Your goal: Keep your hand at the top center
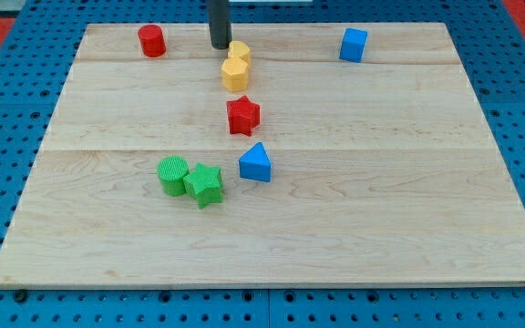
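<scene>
Green cylinder (172, 174) and green star (205, 185) touch nearest the view's bottom, blue triangle (256, 163) beside them. Farther: red star (242, 116), then two touching yellow blocks (236, 66). My tip (220, 46) rests top centre on the bench (381, 228), just left of the upper yellow block. No jaws fitted.

A single camera stands before the pale wooden board (272, 219), looking down at a slant from moderately near; the whole board fills its frame.
</scene>
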